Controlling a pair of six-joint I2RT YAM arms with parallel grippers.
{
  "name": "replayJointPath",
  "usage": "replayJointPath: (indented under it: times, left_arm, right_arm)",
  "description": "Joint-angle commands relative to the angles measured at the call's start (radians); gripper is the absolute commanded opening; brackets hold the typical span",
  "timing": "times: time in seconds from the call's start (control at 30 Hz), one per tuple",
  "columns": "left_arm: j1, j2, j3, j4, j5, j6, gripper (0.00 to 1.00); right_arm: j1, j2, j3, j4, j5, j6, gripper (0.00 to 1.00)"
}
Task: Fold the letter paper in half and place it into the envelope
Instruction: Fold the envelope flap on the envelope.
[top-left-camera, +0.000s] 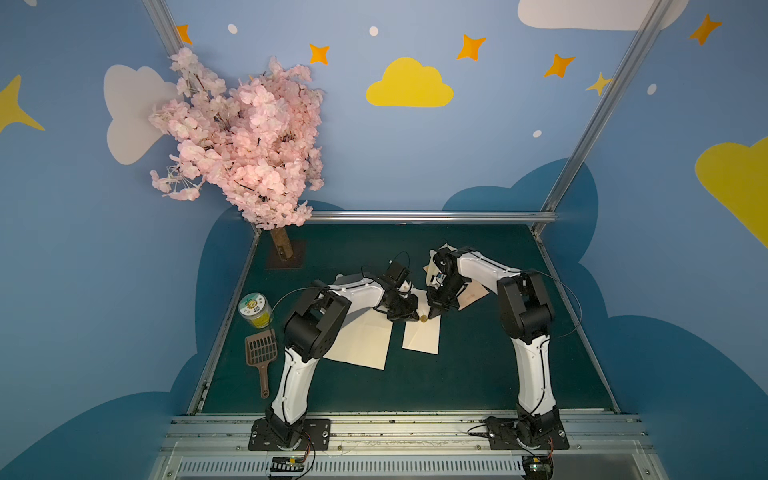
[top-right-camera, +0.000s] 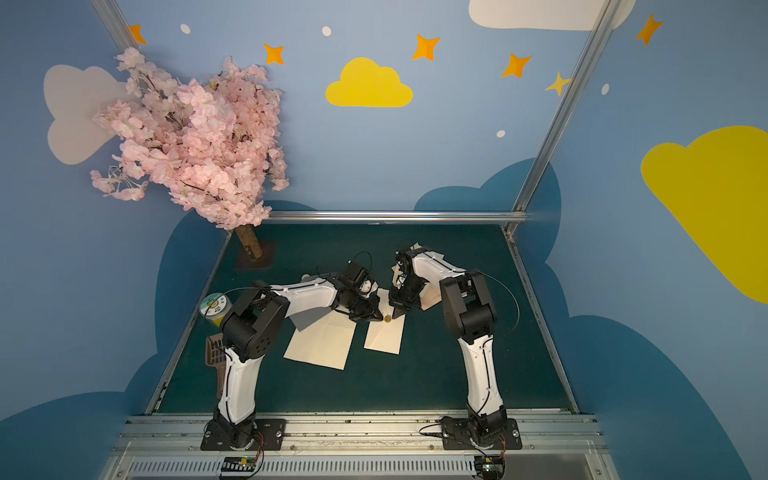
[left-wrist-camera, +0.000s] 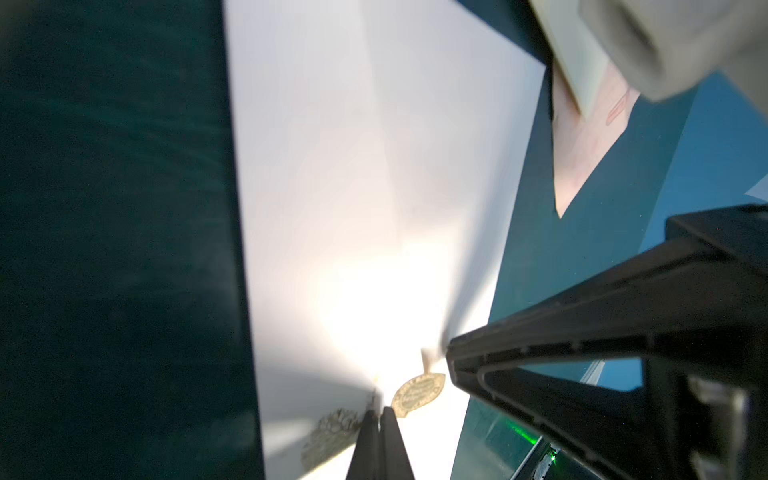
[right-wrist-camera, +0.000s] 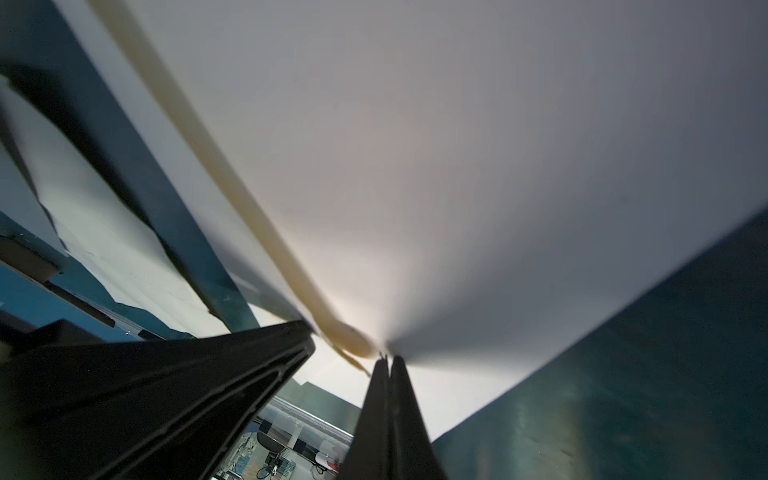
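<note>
**Mounting rail up front, both grippers shut at the envelope's seal**

Nearest my head camera runs the aluminium rail (top-left-camera: 395, 428) that carries both arm bases. Beyond it lies the dark green mat (top-left-camera: 415, 386), and both arms bend inward over its middle.

From my remote seat, I see the left gripper (top-left-camera: 411, 318) and the right gripper (top-left-camera: 435, 312) pointing down at the same spot, tip to tip but apart. The round gold seal (top-left-camera: 423, 318) shows between them. It sits on the cream envelope (top-left-camera: 422, 338), which lies flat on the mat.

In the left wrist view the left gripper's fingers (left-wrist-camera: 365, 440) are pressed together, with their tips down on the envelope just beside the seal. In the right wrist view the right gripper's fingers (right-wrist-camera: 401, 399) are also together, tips against the pale paper. I cannot tell whether either pair has a fold of paper nipped between them.

The letter paper (top-left-camera: 365, 345) lies flat on the mat to the left of the envelope, outside it. A narrow strip of mat separates the two, and the sheet's far corner is hidden under the left arm.

A pinkish sheet (top-left-camera: 473, 296) lies partly under the right arm. Along the mat's left edge stand a lidded jar (top-left-camera: 255, 309) and a brown slotted scoop (top-left-camera: 262, 353). A pink blossom tree (top-left-camera: 245, 137) stands in the far left corner.
</note>
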Motion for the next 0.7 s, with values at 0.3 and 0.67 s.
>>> replayJointPath:
  times: [0.3,0.67]
  left_arm:
    - [-0.022,0.066,0.091,-0.169,-0.035,0.047,0.03]
    - [-0.022,0.084,0.113,-0.2,-0.036,0.055,0.03]
  right_arm:
    - [-0.006,-0.06,-0.004,-0.017,-0.066,0.021,0.0]
    - [0.0,0.02,-0.014,0.032,-0.09,0.033,0.0]
